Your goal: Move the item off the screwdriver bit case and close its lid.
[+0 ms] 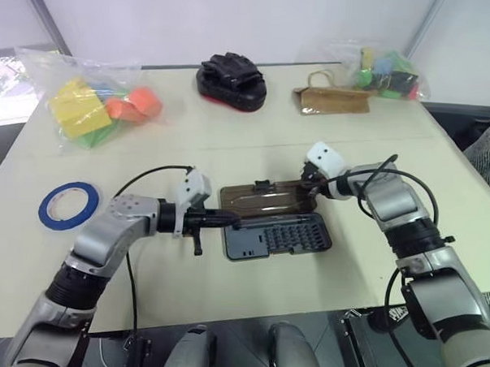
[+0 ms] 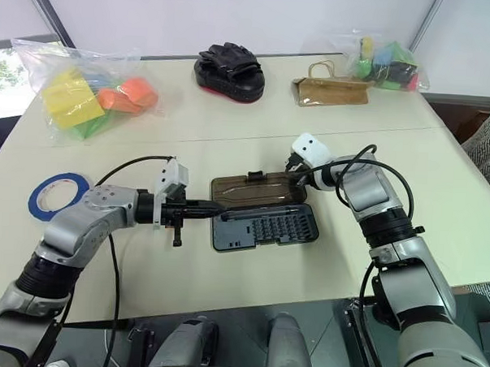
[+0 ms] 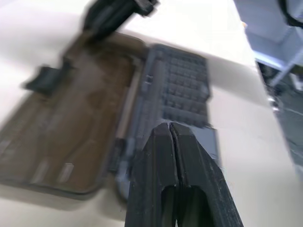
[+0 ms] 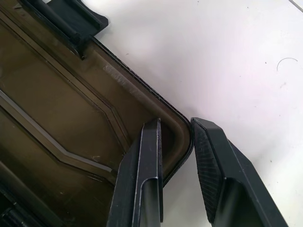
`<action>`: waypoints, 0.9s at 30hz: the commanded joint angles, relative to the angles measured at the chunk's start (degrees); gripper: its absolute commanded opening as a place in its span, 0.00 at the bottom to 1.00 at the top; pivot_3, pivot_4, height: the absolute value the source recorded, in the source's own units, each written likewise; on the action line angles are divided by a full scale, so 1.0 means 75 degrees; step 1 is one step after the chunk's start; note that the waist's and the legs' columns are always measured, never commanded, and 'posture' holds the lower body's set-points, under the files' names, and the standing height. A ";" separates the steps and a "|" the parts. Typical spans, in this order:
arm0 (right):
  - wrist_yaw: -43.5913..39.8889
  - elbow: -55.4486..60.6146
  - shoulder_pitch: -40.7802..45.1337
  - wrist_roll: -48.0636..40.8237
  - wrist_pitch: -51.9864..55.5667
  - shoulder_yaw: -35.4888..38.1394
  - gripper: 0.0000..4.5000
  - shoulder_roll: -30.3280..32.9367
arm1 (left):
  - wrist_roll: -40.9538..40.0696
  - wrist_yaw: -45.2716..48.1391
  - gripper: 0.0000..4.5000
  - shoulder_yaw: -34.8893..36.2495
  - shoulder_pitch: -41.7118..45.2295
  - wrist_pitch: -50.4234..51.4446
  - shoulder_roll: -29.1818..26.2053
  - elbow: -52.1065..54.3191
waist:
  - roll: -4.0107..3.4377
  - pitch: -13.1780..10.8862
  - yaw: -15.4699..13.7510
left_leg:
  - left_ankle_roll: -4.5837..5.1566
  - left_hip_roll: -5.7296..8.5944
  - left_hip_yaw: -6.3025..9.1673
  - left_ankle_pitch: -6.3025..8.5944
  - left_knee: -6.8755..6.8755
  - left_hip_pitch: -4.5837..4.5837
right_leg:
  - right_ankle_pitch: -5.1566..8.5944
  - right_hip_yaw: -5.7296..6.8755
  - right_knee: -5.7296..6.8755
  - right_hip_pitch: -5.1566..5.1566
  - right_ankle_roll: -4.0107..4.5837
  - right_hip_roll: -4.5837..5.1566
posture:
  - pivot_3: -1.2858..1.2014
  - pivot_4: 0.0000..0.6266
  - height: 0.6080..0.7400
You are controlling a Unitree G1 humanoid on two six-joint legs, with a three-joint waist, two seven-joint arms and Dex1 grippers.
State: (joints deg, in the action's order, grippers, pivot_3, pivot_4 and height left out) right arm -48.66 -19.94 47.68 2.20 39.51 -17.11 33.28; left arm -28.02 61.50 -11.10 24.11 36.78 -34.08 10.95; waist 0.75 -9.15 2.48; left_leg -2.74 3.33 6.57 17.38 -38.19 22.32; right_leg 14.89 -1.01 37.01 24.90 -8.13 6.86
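Observation:
The screwdriver bit case (image 1: 279, 234) lies open at the middle of the table, its rows of metal bits showing. Its smoky-brown lid (image 1: 265, 196) lies flat on the far side of the tray, black latch tab (image 1: 262, 185) at its far edge. Nothing lies on the tray or the lid. My left gripper (image 1: 233, 222) is shut and empty, its tip at the case's left end by the hinge; the left wrist view has the fingertips (image 3: 169, 127) over the tray's edge. My right gripper (image 4: 176, 125) straddles the lid's far right corner, one finger inside the rim and one outside.
A blue tape roll (image 1: 68, 205) lies at the left. Along the back stand a bag of coloured blocks (image 1: 94, 104), a black padded mitt (image 1: 232, 80), a brown paper bag (image 1: 332, 98) and a bag of toys (image 1: 384, 72).

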 commanded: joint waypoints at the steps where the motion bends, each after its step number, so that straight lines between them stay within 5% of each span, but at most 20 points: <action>1: -0.0003 0.0230 0.0004 0.0027 -0.0069 0.0067 0.22 -0.0054 | 0.0152 0.0371 0.01 -0.0324 0.0079 -0.0138 -0.0136 -0.0004 | 0.0000 0.0000 0.0001 | 0.0000 0.0000 0.0000 0.0000 0.0000 0.0000 | 0.0000 0.0000 0.0000 0.0000 0.0000 0.0000 | 0.52 0.24 1.00; 23: -0.0300 0.0844 0.0010 0.0055 0.0294 0.0017 0.22 0.0120 | 0.1529 0.0308 0.01 -0.1140 0.0036 -0.1308 0.0247 -0.1405 | -0.0007 0.0005 -0.0010 | 0.0000 0.0001 0.0000 0.0000 -0.0003 -0.0002 | 0.0000 0.0001 0.0001 -0.0002 0.0000 -0.0001 | 0.52 0.24 1.00; 27: -0.0300 0.0658 -0.0007 0.0100 0.0220 0.0012 0.00 0.0134 | 0.1536 0.0266 0.00 -0.1139 0.0003 -0.1319 0.0280 -0.1346 | -0.0005 0.0009 -0.0005 | 0.0000 0.0001 0.0000 0.0000 -0.0003 -0.0002 | 0.0000 0.0001 0.0001 -0.0003 0.0000 -0.0001 | 0.52 0.24 1.00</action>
State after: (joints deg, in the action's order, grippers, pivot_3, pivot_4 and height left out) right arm -50.16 -16.01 47.51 3.57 41.56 -16.69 34.90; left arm -18.73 64.74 -19.08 24.96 26.58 -31.87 2.12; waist 0.71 -9.08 2.44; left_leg -2.74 3.33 6.57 17.38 -38.21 22.25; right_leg 14.89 -1.00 37.01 24.84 -8.13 6.86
